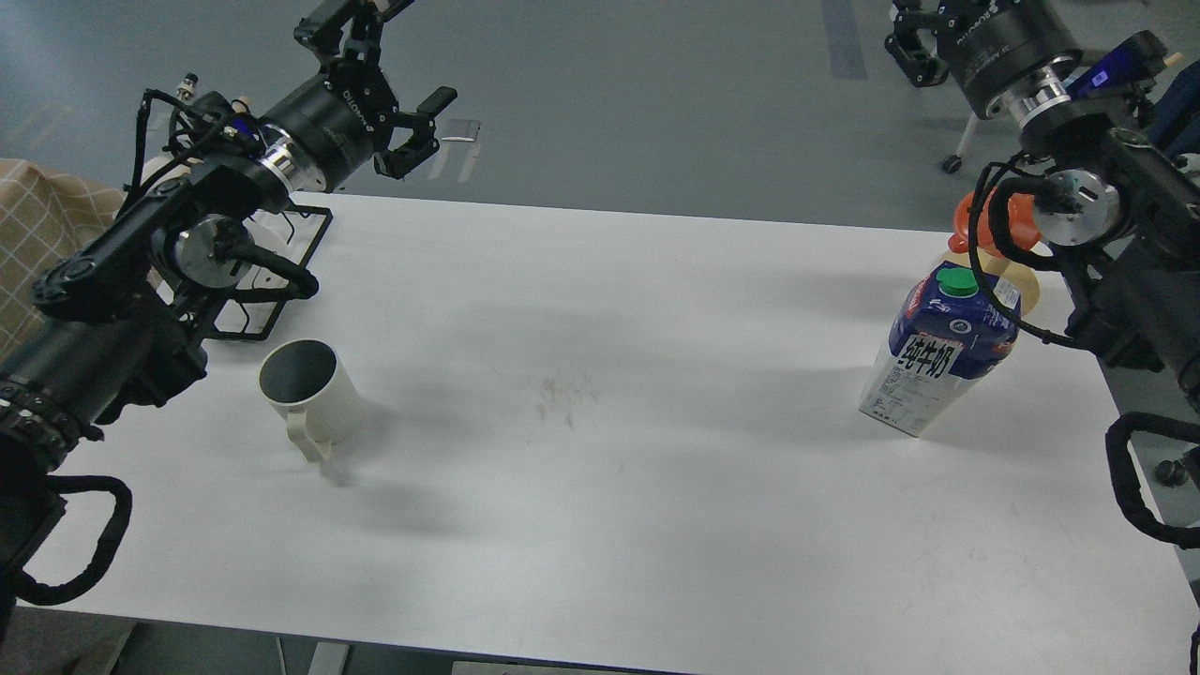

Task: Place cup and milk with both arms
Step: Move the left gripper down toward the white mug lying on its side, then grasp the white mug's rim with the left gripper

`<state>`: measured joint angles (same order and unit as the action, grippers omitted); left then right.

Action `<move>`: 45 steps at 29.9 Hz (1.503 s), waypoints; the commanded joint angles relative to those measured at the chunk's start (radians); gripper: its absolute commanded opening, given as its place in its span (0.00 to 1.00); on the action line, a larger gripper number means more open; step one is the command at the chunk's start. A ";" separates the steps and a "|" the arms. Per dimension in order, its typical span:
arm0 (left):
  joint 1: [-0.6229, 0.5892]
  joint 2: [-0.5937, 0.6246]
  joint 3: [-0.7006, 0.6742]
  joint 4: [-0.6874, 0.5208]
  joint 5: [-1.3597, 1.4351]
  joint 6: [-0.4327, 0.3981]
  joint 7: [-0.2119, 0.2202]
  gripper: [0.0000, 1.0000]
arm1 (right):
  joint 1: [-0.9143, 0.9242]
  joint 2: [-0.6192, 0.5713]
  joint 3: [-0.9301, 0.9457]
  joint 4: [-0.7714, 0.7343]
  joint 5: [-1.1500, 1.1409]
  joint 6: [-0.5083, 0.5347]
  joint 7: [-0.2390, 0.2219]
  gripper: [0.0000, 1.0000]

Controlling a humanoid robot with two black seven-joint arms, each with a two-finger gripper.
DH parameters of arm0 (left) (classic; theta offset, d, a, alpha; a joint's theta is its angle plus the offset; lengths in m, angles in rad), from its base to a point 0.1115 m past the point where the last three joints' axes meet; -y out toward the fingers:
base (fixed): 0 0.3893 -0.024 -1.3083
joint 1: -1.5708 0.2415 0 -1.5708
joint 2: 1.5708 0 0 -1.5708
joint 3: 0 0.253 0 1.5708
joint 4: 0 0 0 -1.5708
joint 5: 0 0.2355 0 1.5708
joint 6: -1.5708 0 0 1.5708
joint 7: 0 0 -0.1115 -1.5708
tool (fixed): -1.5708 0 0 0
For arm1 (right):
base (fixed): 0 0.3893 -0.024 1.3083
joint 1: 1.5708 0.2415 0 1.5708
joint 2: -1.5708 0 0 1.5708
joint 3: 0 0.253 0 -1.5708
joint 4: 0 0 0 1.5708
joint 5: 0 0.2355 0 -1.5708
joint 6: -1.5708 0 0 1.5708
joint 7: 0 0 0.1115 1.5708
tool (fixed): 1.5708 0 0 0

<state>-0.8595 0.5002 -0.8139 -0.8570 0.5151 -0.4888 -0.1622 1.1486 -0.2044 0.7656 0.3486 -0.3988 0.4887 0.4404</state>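
Head view: the left gripper (398, 89), upper left, hangs open and empty well beyond the smooth cup (312, 387) standing at left. Milk (940, 352) stands at right; the right gripper (914, 42) is cropped, fingers unclear. Neither is grasped; next likely calls for reaching down.

One cup (313, 389) stands on the one white table (600, 525), at about eight o'clock from the table's middle. One milk (940, 353) carton stands at about three o'clock, carrying one green cap (958, 280). One bottle with an orange top (975, 220) shows behind it, toward two o'clock, mostly hidden. One black wire rack (281, 272) lies at about ten o'clock. Two black arms enter the view, one from nine o'clock and one from two o'clock.
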 commanded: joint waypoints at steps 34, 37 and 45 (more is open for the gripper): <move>0.324 0.698 0.145 -0.579 1.031 0.000 -0.054 0.98 | -0.067 -0.101 -0.057 0.148 -0.008 0.000 0.001 1.00; 0.326 0.676 0.148 -0.545 1.089 0.000 -0.060 0.98 | -0.070 -0.105 -0.057 0.158 -0.008 0.000 0.001 1.00; 0.329 0.660 0.217 -0.494 1.112 0.000 -0.072 0.98 | -0.079 -0.116 -0.055 0.176 -0.008 0.000 0.001 1.00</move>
<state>-0.5322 1.1616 -0.6271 -1.3565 1.6266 -0.4887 -0.2340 1.0715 -0.3202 0.7089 0.5217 -0.4065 0.4887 0.4419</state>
